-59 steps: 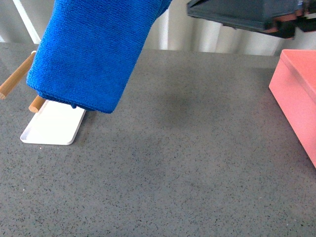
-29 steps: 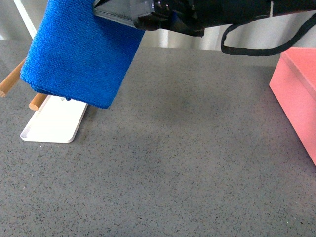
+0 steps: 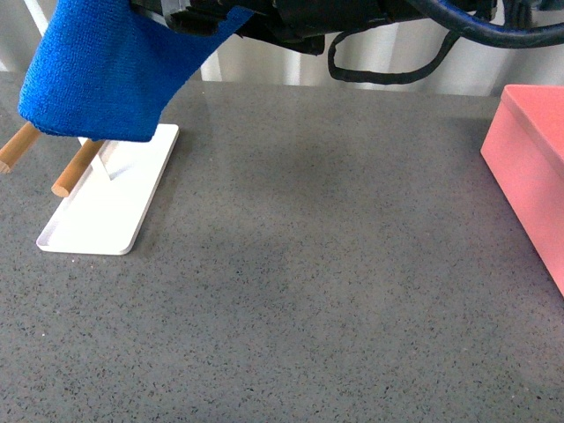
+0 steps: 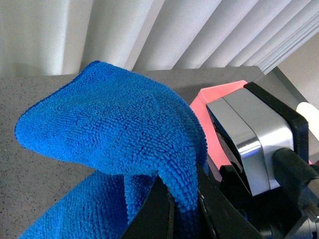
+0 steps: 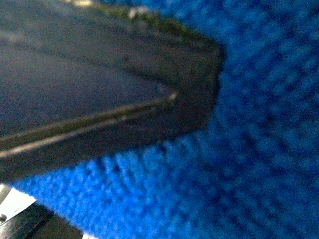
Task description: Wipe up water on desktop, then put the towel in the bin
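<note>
The blue towel (image 3: 97,70) hangs in the air at the upper left, above the far end of the white tray. In the left wrist view my left gripper (image 4: 182,211) is shut on a fold of the towel (image 4: 114,129). My right gripper (image 3: 189,16) reaches across the top of the front view and stands open right against the towel. The right wrist view is filled with blurred blue towel (image 5: 249,149) beside one dark finger (image 5: 99,99). The pink bin (image 3: 529,167) stands at the right edge of the grey speckled desktop (image 3: 335,264). No water shows on it.
A flat white tray (image 3: 110,203) lies at the left, with two wooden rods (image 3: 77,167) sticking out over its left side. Black cables loop down from the right arm (image 3: 388,62). White pleated curtains hang behind the desktop.
The towel has risen and shifted left, uncovering most of the white tray. The right arm has pushed further left across the top, up to the towel.
</note>
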Robot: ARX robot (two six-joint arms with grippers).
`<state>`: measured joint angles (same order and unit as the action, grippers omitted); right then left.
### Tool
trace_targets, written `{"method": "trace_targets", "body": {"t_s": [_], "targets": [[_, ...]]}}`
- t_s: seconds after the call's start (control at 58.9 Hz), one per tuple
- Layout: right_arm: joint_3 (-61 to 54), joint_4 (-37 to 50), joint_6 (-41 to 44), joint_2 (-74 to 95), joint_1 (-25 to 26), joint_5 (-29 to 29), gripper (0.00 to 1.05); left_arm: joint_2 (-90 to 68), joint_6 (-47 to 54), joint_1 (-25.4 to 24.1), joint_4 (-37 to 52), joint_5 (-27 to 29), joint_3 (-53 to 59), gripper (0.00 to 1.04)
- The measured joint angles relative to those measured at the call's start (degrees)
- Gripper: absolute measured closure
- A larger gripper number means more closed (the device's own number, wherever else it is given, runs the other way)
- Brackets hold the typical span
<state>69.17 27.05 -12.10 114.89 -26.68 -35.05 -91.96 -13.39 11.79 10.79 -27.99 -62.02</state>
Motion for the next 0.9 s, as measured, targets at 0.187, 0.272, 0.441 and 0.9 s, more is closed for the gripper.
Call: {"method": "trace_targets", "body": {"t_s": [0.187,0.272,0.441,0.9], "targets": [[0.52,3.45,-3.63,0.87,-0.11,1.81,0.32,-0.02,0.00,0.00,0.00,0.02,0.00,1.00],[0.33,4.83,-5.03,0.87,-0.07,1.55,0.44,-0.02,0.00,-0.02,0.02,0.00,0.00,1.00],[-0.70,5.57,-6.62,0.46,0.02,0.94,0.70,-0.02,0.00,-0.02,0.09,0.00,0.00,1.00],[-5.25,4.92,-6.73,-2.05,1.20,1.53,1.00,-0.04,-0.07,0.09,0.09,-0.39,0.00,0.70]]}}
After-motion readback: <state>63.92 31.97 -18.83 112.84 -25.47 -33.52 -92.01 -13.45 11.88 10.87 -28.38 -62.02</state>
